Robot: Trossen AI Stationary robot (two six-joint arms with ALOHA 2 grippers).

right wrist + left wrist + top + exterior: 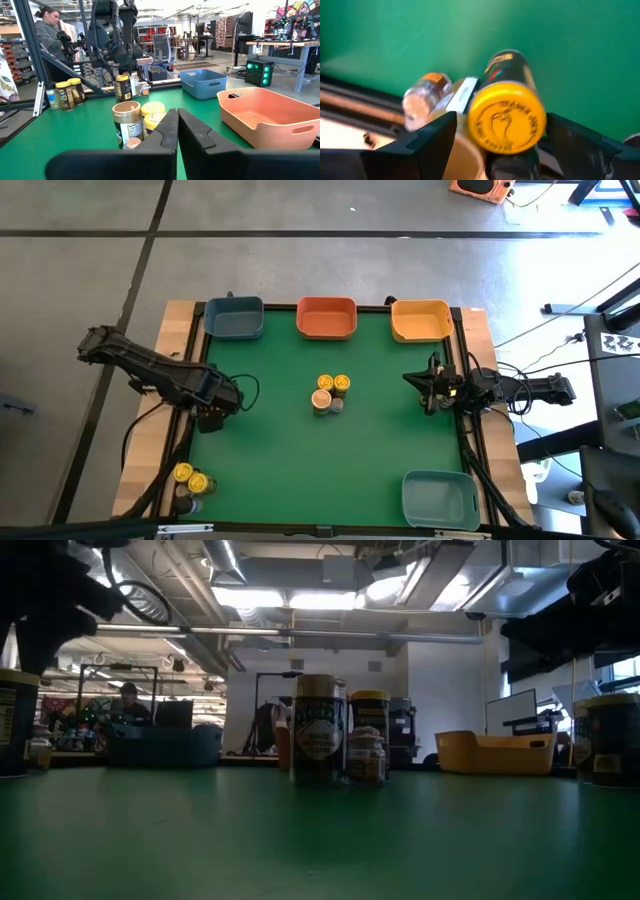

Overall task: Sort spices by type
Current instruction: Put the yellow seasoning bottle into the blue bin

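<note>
Two grippers: left gripper (212,416), mid-left, open above a yellow-lidded spice jar (507,112); right gripper (410,378), mid-right, pressed together, empty.

Overhead looking straight down on desk (330,440); low level across; wrists close, forward; central jars (330,393) shared.

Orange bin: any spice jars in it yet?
No, the high view shows the orange bin empty, with a cluster of jars standing mid-table.

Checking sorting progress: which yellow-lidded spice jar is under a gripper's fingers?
The yellow-lidded jar under the left gripper fingers at the table's left edge. The other yellow-lidded jars stand untouched mid-table and at the near-left corner.
</note>
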